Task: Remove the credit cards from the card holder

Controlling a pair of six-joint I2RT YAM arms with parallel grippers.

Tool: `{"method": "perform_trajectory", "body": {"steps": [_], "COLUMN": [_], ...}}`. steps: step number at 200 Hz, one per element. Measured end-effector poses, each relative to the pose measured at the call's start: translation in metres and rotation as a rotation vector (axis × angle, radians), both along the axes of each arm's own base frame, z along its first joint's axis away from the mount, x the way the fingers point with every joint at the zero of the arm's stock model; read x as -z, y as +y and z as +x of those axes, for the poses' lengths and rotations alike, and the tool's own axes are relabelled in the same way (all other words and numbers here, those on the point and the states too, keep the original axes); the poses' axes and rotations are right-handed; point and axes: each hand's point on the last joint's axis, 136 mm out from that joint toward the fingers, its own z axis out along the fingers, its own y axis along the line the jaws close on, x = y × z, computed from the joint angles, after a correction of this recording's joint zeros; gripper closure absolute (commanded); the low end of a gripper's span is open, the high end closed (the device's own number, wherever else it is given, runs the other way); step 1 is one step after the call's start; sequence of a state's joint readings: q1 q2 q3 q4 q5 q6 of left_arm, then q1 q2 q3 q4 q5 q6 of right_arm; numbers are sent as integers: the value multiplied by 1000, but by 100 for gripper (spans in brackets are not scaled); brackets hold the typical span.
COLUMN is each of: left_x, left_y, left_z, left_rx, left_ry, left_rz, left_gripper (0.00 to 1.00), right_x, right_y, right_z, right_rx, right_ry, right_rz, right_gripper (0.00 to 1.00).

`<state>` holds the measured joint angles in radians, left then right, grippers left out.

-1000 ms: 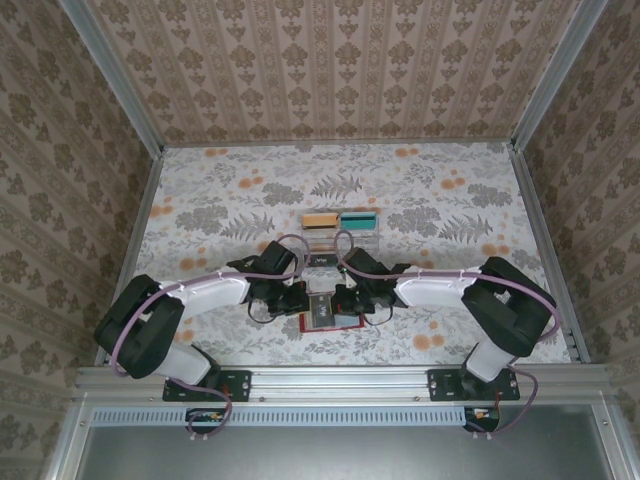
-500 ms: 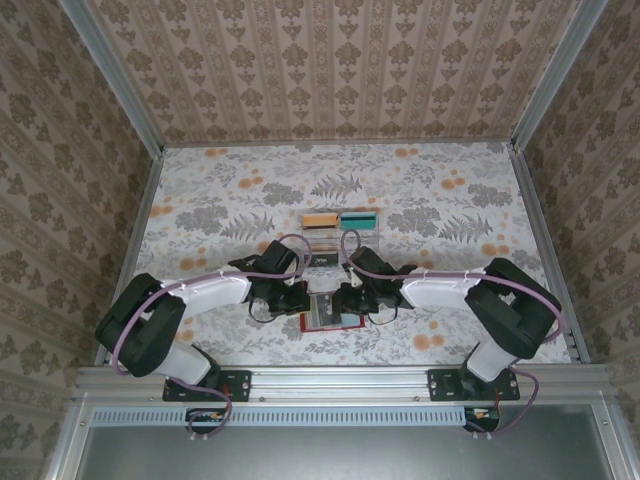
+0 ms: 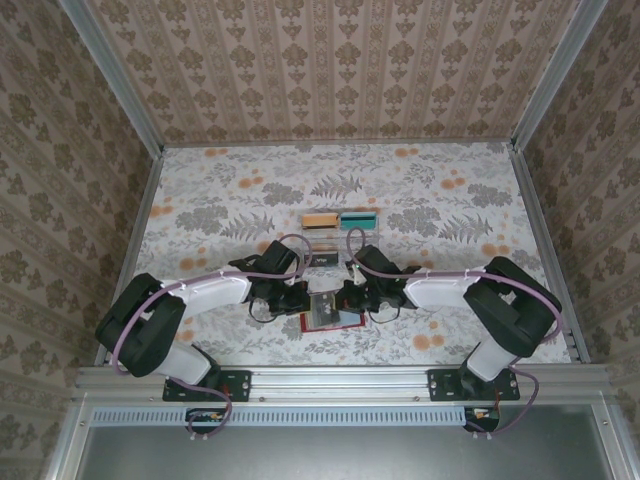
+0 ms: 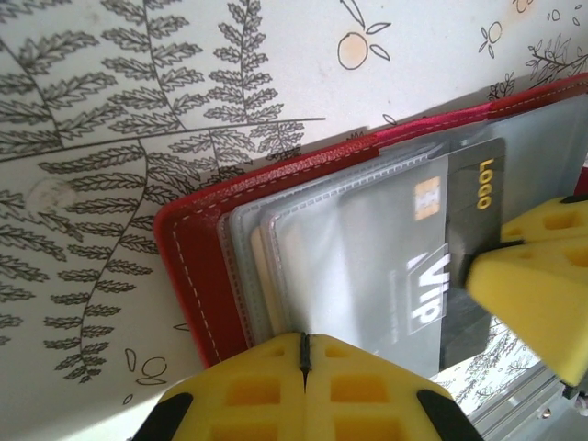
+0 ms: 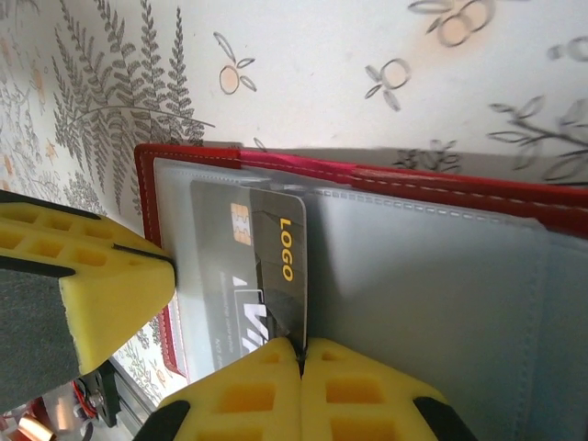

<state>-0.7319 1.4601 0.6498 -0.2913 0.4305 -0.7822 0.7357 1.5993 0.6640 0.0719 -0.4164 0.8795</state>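
Top: card holder [image 3: 330, 314] lies open near the front edge, between left gripper [image 3: 301, 299] and right gripper [image 3: 346, 297]
Left wrist: left gripper [image 4: 303, 366] fully closed at the clear sleeves [image 4: 303, 266]; a pinch unclear
Right wrist: right gripper [image 5: 301, 369] closed, apparently pinching the credit card [image 5: 266, 266]; stiff, light, slick, so hold that exposed edge

Note the desk [image 3: 230, 200]: its surface is pale and printed with grey ferns and orange blossoms. Near the middle you see a clear tray [image 3: 340, 245] lying flat. At the tray's far end sits an orange block [image 3: 320, 219], with a teal block [image 3: 358, 218] just beside it on the right. Walls [image 3: 340, 60] in patterned wallpaper close the desk in on three sides, and metal posts [image 3: 110, 70] run along the corners. Along the near edge you find a metal rail [image 3: 340, 378], with a grey panel [image 3: 340, 450] below it.
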Motion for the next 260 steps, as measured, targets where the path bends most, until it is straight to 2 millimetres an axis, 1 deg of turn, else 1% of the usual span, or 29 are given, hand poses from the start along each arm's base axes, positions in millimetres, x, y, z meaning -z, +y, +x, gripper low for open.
{"method": "perform_trajectory", "body": {"steps": [18, 65, 93, 119, 140, 157, 181, 197, 207, 214, 223, 227, 232, 237, 246, 251, 260], "left_x": [0, 0, 0, -1, -3, -7, -25, -43, -54, -62, -70, -73, -78, -82, -90, -94, -100], "left_y": [0, 1, 1, 2, 5, 7, 7, 10, 14, 17, 23, 25, 28, 32, 38, 42, 48], "left_z": [0, 1, 1, 1, 2, 8, 22, 34, 42, 47, 53, 55, 58, 60, 65, 67, 69], "left_rx": [3, 16, 25, 34, 32, 21, -5, -34, -60, -77, -100, -115, -133, -139, -172, -181, -208], "left_ry": [-4, -12, -14, -15, -13, -21, -67, -114, -141, -163, -190, -194, -207, -223, -241, -257, -272], "left_rz": [1, 9, 13, 25, 44, 47, 16, -17, -39, -53, -65, -71, -78, -83, -96, -102, -111], "left_gripper": [100, 100, 100, 100, 100, 100, 82, 63, 55, 50, 39, 36, 31, 28, 18, 15, 13], "right_x": [-4, -9, -20, -41, -65, -87, -117, -134, -141, -143, -145, -146, -145, -144, -142, -140, -137], "right_y": [-9, -41, -55, -59, -54, -49, -44, -40, -37, -34, -30, -29, -27, -25, -22, -20, -16], "right_z": [2, 7, 7, 5, 13, 21, 34, 43, 50, 54, 58, 60, 61, 62, 63, 63, 63], "right_rx": [11, 50, 45, 5, -33, -69, -123, -172, -206, -235, -276, -291, -318, -350, -403, -442, -499], "right_ry": [-9, -23, -54, -97, -154, -209, -297, -356, -391, -417, -452, -465, -487, -510, -546, -569, -602], "right_rz": [-2, -35, -57, -71, -69, -68, -84, -113, -140, -161, -189, -199, -218, -236, -267, -284, -313], "right_gripper": [100, 100, 100, 100, 100, 100, 100, 100, 100, 100, 100, 100, 100, 100, 100, 100, 100]}}
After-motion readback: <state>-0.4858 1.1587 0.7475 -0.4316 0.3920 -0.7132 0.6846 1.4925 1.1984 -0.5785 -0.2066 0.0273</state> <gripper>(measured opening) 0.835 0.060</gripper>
